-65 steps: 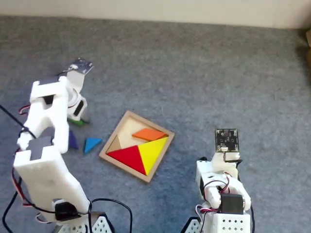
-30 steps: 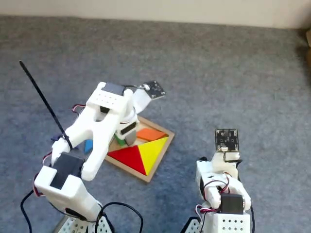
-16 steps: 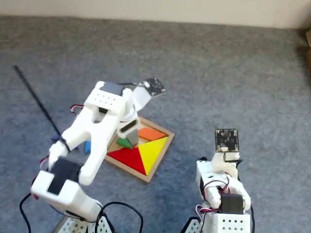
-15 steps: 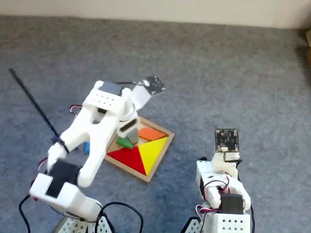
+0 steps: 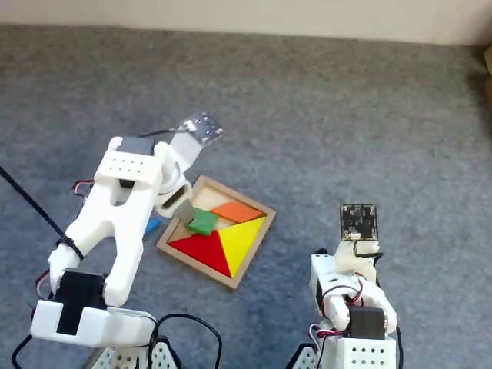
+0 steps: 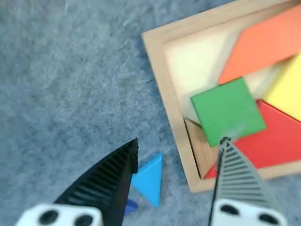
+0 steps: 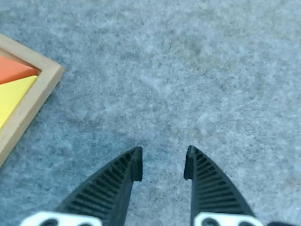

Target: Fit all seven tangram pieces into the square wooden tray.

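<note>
The left hand (image 6: 179, 141) is hovering over the left rim of the wooden tray (image 6: 161, 66), fingers spread wide and holding nothing. Its pale finger is pointing down by the lower corner of the green square (image 6: 228, 112), and the dark finger is hanging over the grey table (image 5: 346, 108) next to the blue triangle (image 6: 149, 179), which is lying just outside the tray.

The green square is sitting inside the tray, turned at an angle, one corner touching the orange piece (image 6: 268, 42) and its lower edge lying over the border of the red triangle (image 5: 204, 250). I cannot tell whether it is lying flat. The yellow triangle (image 5: 242, 238) is resting against the red one, filling that side of the tray.

The right hand (image 7: 163, 153) is hanging low over bare table well off the tray's corner, fingers parted with nothing between them.
</note>
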